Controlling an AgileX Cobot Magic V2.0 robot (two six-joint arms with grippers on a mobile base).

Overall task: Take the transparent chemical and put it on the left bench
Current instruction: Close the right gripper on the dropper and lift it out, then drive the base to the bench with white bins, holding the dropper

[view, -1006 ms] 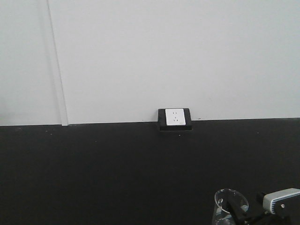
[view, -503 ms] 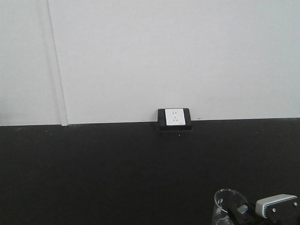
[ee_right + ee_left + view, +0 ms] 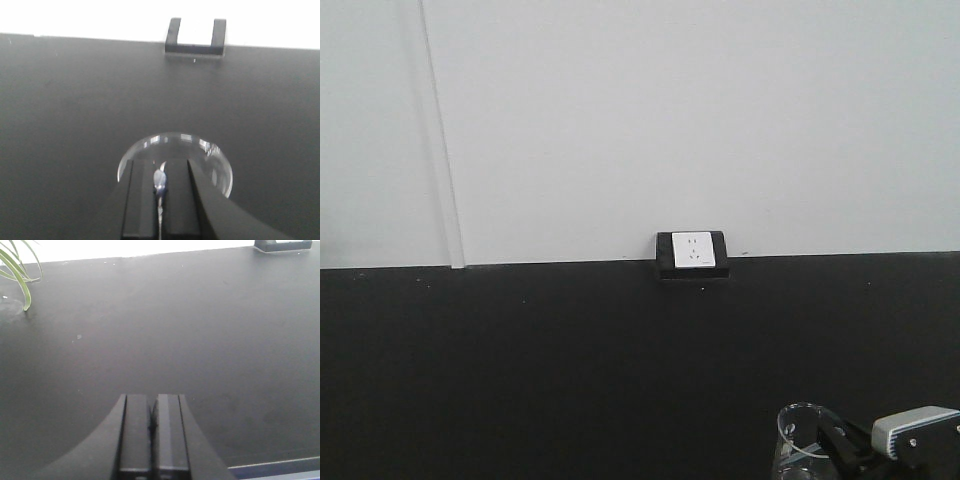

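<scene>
**Q:** Where does the vessel lie relative to your hand?

**A:** In the right wrist view, your right gripper (image 3: 159,172) has its two black fingers drawn close on the near wall of the clear glass beaker (image 3: 175,145). One finger sits on each side, and the thin glass edge shows between them. The round rim opens just beyond the fingertips. In the front view the beaker stands at the lower right, and the gripper meets it from the right.

**Q:** What edges and room surround it?

**A:** The matte black bench top (image 3: 570,370) stretches wide to the left of the beaker and back to the white wall (image 3: 670,120). A black box with a white socket plate (image 3: 692,255) stands at that back edge, well apart from the glass. Your left gripper (image 3: 151,405) hangs over the dark surface with its fingers pressed together, grasping nothing. Thin green plant leaves (image 3: 17,275) enter at that view's far left corner.

**Q:** What is hidden?

**A:** The beaker's base is cut off by the frame and covered by your fingers. You cannot tell whether it rests on the bench, or what it contains.
</scene>
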